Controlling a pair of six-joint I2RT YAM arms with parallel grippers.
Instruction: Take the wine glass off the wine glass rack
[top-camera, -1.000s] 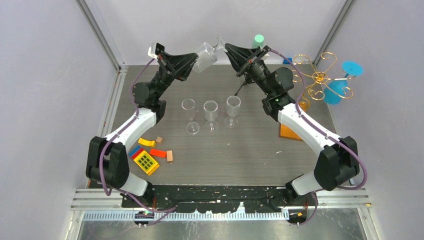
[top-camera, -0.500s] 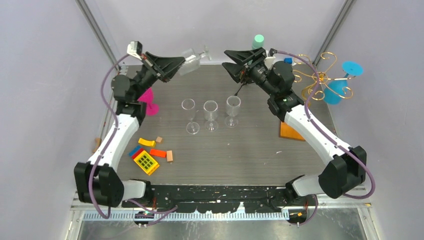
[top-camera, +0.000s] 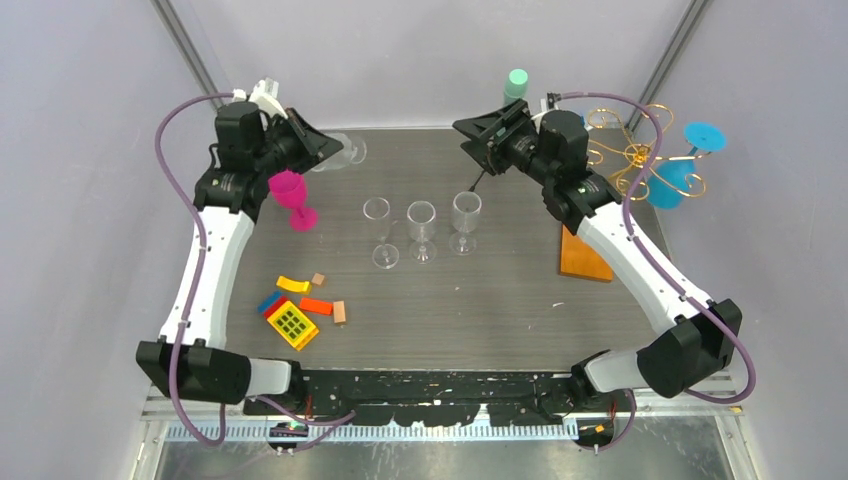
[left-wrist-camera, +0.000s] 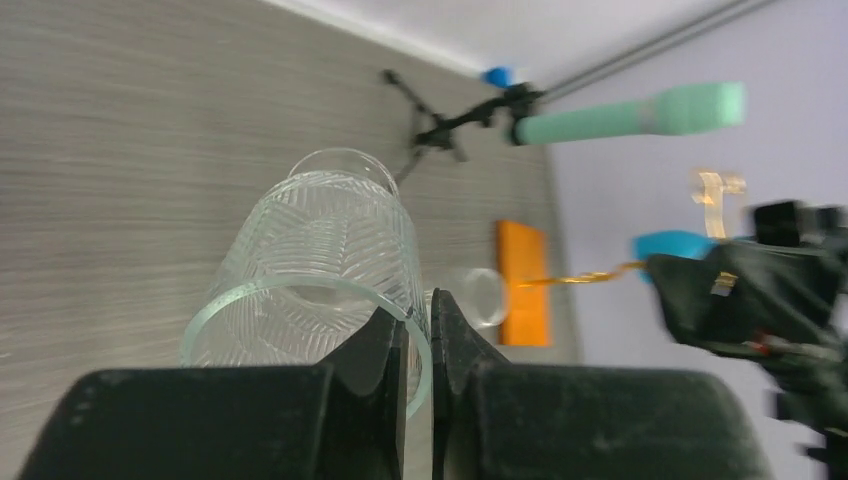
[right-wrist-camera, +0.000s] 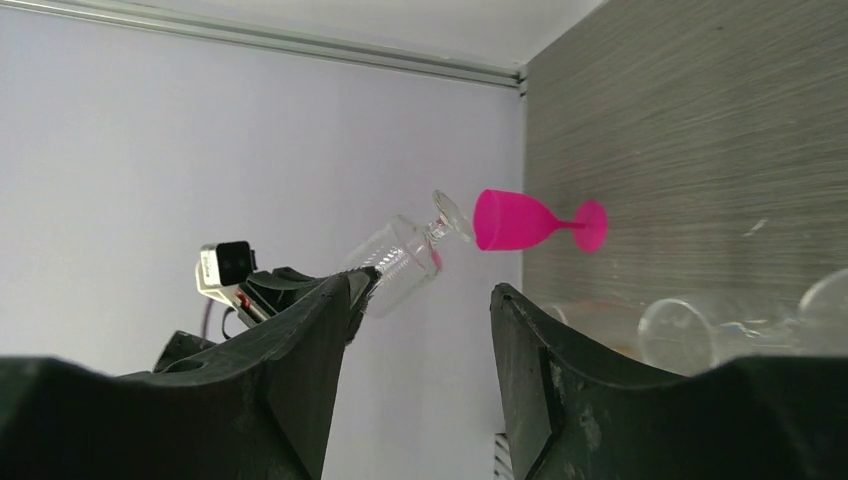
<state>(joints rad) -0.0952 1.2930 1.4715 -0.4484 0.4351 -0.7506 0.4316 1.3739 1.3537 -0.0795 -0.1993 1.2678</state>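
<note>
Glassware report: the clear ribbed wine glass is off its perch and up in the air over the far left corner of the grey wood-grain surface. It is tipped on its side with the foot pointing away from the arm. The left claw is clamped on it, and the left wrist view shows how. The two black fingers pinch the thin rim of the bowl, one inside and one outside, nothing more.

Just beneath and beside it stands a pink plastic goblet, upright. Three clear stemmed glasses line up mid-surface, a little further off. The right claw hangs over the far middle with its jaws spread wide, holding nothing and facing across at the glass. Well apart on the right is the gold wire rack with curled arms on an orange-brown wooden base, blue glassware hanging from it.

So the lift looks done, and the job in hand is the set-down. A rim pinch is a slim hold, so I'd call for a slow wrist roll until the foot faces down, with no jerks. Pick bare surface clear of the pink goblet, lower until the foot sits flat, and only then part the fingers. Draw the claw straight up so the inside finger doesn't snag the rim and tip it.
</note>
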